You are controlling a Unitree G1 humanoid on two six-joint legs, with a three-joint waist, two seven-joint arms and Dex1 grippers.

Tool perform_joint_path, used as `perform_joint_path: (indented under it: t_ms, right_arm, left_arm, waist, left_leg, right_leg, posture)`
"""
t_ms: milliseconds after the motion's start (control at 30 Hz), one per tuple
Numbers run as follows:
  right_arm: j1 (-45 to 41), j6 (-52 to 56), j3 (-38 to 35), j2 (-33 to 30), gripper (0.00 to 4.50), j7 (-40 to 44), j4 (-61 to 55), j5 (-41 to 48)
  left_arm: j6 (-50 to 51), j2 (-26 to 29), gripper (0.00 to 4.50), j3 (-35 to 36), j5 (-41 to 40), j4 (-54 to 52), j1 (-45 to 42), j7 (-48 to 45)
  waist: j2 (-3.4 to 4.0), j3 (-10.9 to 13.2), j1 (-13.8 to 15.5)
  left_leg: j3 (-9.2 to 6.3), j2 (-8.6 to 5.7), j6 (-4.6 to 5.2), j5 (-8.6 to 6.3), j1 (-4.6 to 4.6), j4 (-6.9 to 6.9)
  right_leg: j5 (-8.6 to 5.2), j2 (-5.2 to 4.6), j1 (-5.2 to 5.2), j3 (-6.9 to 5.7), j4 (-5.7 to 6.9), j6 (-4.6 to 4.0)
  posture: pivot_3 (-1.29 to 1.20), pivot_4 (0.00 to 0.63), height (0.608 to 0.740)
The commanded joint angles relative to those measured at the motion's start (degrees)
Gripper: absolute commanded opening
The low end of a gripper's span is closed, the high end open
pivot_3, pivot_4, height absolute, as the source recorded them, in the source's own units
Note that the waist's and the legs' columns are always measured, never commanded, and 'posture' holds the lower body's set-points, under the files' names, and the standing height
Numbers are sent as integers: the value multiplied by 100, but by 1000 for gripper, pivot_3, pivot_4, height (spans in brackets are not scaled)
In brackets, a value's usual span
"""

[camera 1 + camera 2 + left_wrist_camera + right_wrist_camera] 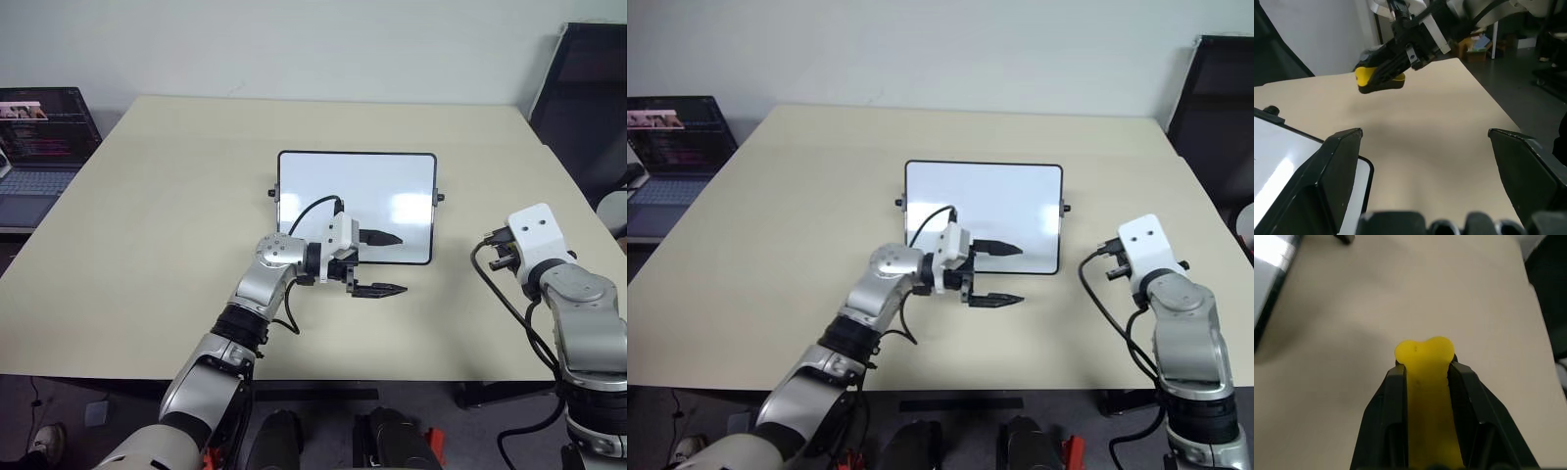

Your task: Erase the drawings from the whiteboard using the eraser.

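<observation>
The small bright yellow eraser (1424,382) with a rounded, lobed tip sits clamped between the two black fingers (1393,416) of the right gripper (1424,369), whose jaws are closed tight against its sides; in the right wrist view it juts a little past the fingertips above bare table. From the left wrist view the same eraser (1371,78) hangs in the upper left of the frame, yellow with a black part along its underside, held clear of the tabletop. In the head views the right arm's white wrist module stands at the right of the frame, well apart from the rectangular glossy white whiteboard (323,181) with its thin black frame, rounded corners and small black knobs, which lies flat at the centre of the frame on the large pale beige table (147,225). The board's surface looks blank (no drawings can be made out on it from here, only two bright reflections). The left gripper (382,262) lies at the board's lower edge, pointing toward the right of the frame, its jaws spread wide with nothing between them; one finger is over the board, the other just off it over the table. A dark-screened laptop (39,147) sits at the upper left of the frame, beside the table.
</observation>
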Motion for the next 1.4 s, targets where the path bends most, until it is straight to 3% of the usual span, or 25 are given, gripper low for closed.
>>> perform_joint_path:
  t_ms: [33, 567, 1167, 1200, 1400]
  right_arm:
    - [-118, 398, -394, 143, 880, -88, 92, 270]
    - [-957, 792, -1153, 517, 880, -605, 1126, 1099]
    - [-906, 725, -968, 758, 880, -950, 1255, 1645]
    - [-912, 718, -965, 748, 1216, -950, 1271, 1655]
    - [-912, 740, -978, 751, 1216, -980, 1303, 1761]
  left_arm:
    - [-377, -39, 4500, 13, 212, 194, -145, 114]
    - [-453, -91, 4500, 80, 350, 169, 22, 575]
    - [-364, -41, 4500, 71, 377, -48, 146, 671]
    - [-349, -45, 4500, 80, 374, -51, 136, 684]
    - [-255, -54, 4500, 101, 350, -133, 114, 707]
  waist:
    - [0, 0, 0]
    - [2, -1, 1]
    - [3, -1, 2]
    - [3, -1, 2]
    - [4, -1, 2]
  left_leg:
    - [-1, 0, 0, 0, 0, 0]
    - [1, 1, 0, 0, 0, 0]
    - [0, 3, 0, 0, -1, 0]
    - [0, 2, 0, 0, -1, 0]
    - [0, 3, 0, 0, -1, 0]
  right_leg:
    - [0, 2, 0, 0, 1, 0]
    - [4, 0, 0, 1, 2, -5]
    - [4, 1, 0, 1, 2, -5]
    - [4, 1, 0, 1, 2, -5]
    - [5, 1, 0, 1, 3, -6]
  posture:
    - [0, 150, 740]
    - [0, 150, 740]
    - [0, 150, 740]
    - [0, 150, 740]
    - [0, 150, 740]
